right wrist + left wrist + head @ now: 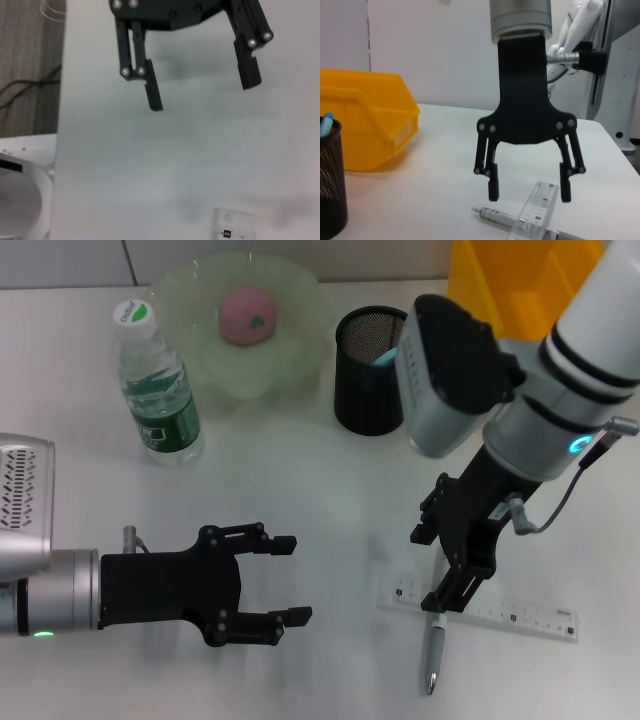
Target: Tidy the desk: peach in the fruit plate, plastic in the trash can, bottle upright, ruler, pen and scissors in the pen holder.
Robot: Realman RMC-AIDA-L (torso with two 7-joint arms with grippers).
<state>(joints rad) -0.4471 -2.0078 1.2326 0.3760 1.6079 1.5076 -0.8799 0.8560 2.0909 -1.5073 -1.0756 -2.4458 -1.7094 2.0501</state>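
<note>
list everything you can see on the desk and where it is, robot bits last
peach: one, pink, in the fruit plate
fruit plate: one, pale green, far side of the desk
bottle: one, clear with green label, upright, left of the plate
pen holder: one, black mesh, right of the plate, something blue inside
bin: one, yellow, far right
ruler: one, clear, flat on the desk near the right side
pen: one, grey, lying across the ruler's left end
left pincer: black, open, over bare desk on the left
right pincer: black, open, above pen and ruler
</note>
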